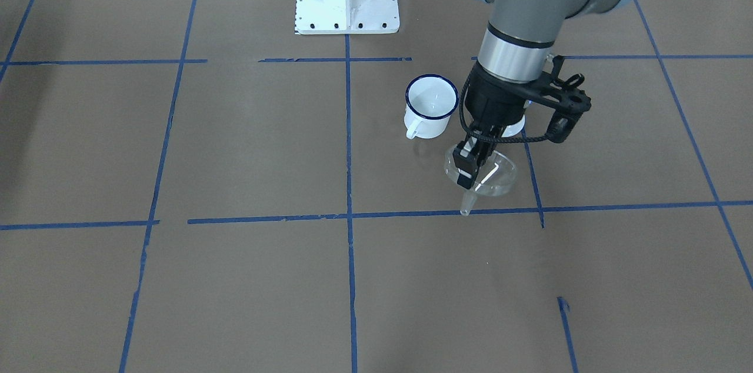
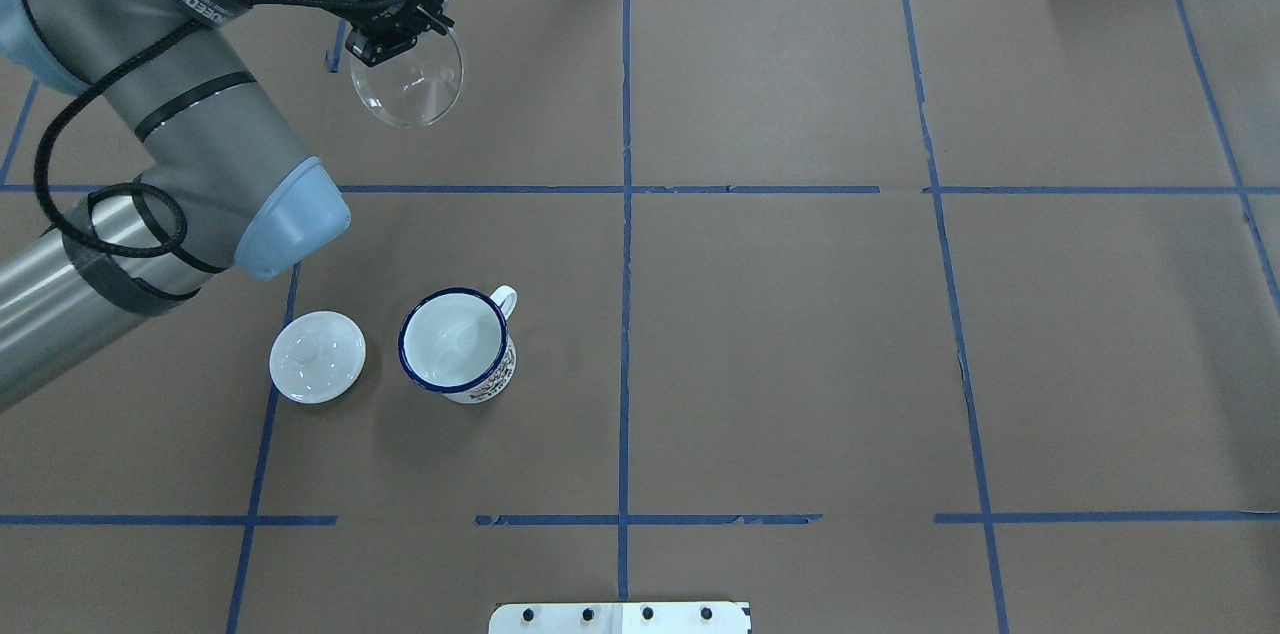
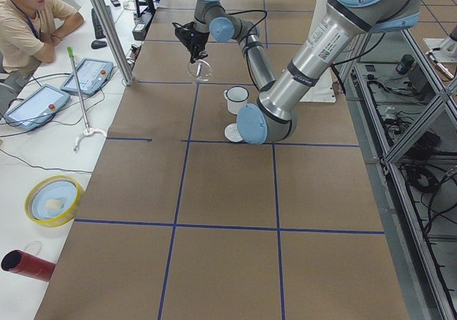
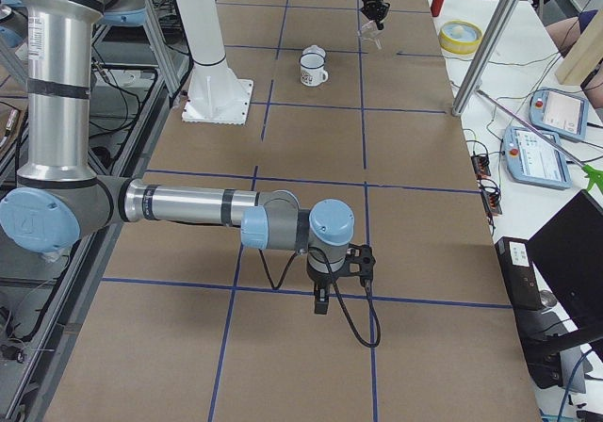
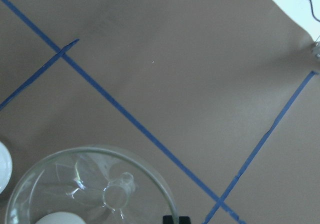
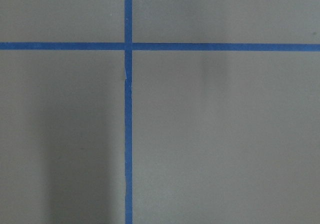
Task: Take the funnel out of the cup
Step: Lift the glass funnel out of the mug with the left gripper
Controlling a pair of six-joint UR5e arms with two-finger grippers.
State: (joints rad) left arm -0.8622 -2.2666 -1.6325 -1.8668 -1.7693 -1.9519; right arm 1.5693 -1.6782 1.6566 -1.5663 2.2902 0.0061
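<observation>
Well, the left jaws are pinched shut on the rim of the funnel [image 1: 500, 176]. The funnel hangs from them, tipped a little, with its thin spout pointing down. It is lifted off the surface [image 2: 800, 364], and the tip is well clear of it. In the left wrist view the see-through bowl sits right under the jaws. Brown paper with lines of blue tape [image 5: 125, 119] shows past it.

The funnel is out of the cup [image 2: 455, 344]. The cup stands upright, well apart from the left jaws. It is back toward the robot's base from them and a bit to their right. Its handle points away from the robot and to the right. A white lid [image 2: 317, 356] lies just beside the cup, not touching it. It is also back from the left jaws, a bit to their left.

The right jaws are far from all of this, near the other end of the surface, at the tip of the right arm [image 4: 188, 205]. They point down, well above the paper. They show only small in one side view, so I cannot tell if they are open or closed. The right wrist view shows just paper and two crossing tape lines under them.
</observation>
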